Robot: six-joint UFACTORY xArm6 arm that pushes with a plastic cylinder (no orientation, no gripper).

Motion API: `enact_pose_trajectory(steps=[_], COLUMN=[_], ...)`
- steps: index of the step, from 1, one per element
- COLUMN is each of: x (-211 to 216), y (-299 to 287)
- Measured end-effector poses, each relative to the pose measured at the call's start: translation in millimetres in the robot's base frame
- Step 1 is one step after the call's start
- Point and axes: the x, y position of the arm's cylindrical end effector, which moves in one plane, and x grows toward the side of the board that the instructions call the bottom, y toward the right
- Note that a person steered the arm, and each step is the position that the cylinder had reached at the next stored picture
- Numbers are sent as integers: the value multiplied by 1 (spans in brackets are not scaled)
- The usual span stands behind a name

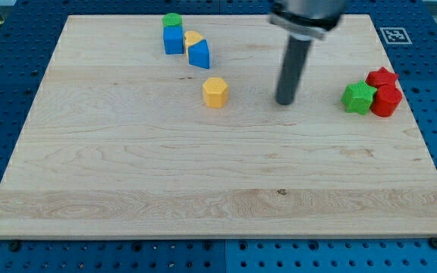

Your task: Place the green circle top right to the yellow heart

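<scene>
The rod has no fingers to open or close; my tip (284, 101) rests on the wooden board (127, 182), touching nothing, between the yellow block (215, 92) to its left and the green star (358, 98) with two red blocks (385, 91) to its right. The green circle (173, 20) sits far left, touching a blue block (174, 40). Just right of that, a yellow heart (193, 38) leans against another blue block (199, 54).

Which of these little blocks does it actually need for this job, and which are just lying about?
Needed: green circle, yellow heart, my tip, which stands right of the yellow hexagon.

Lying about: blue cube, blue block, yellow hexagon, green star, two red blocks.
</scene>
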Motion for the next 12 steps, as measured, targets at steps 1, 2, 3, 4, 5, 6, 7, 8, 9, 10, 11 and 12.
enact_pose_trajectory(steps=[1, 2, 3, 4, 5, 6, 7, 8, 9, 10, 11, 12], x=[-38, -53, -59, -105, -156, -171, -182, -197, -190, -178, -178, -178], y=[-57, -116, -188, -243, -271, -263, -235, -200, -171, -174, -183, -166])
